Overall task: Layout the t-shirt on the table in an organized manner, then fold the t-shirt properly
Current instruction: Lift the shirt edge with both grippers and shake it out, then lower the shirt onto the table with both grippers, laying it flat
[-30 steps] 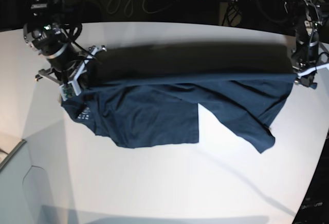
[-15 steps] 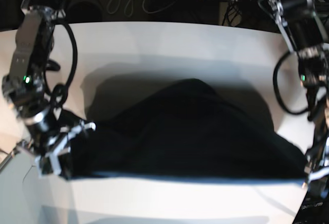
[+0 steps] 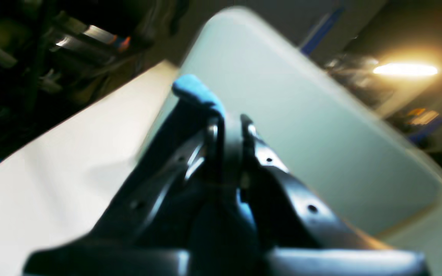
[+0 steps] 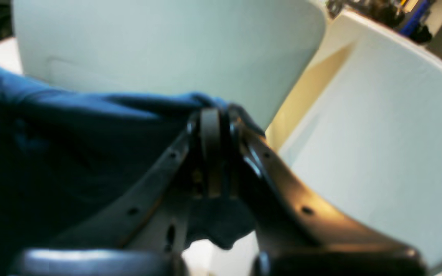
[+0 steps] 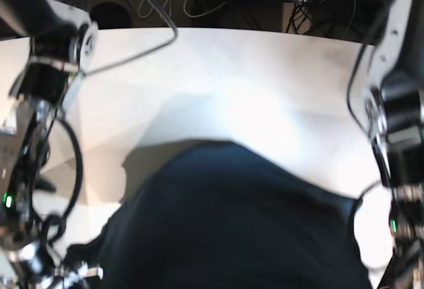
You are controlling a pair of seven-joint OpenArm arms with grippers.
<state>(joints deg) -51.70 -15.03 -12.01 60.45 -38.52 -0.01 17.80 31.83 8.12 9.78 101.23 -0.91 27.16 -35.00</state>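
With the left gripper (image 3: pixel 228 126) and right gripper (image 4: pixel 215 115) each clamped tight on an edge of the t-shirt (image 5: pixel 232 229), which fills the lower centre of the base view above the surface (image 5: pixel 265 90), keep the held edge taut and level and lower both sides evenly.

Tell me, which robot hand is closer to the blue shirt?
Neither, it's a tie. The left gripper is shut on one edge of the t-shirt, and the right gripper is shut on another edge. Both are touching it, holding it up over the table.
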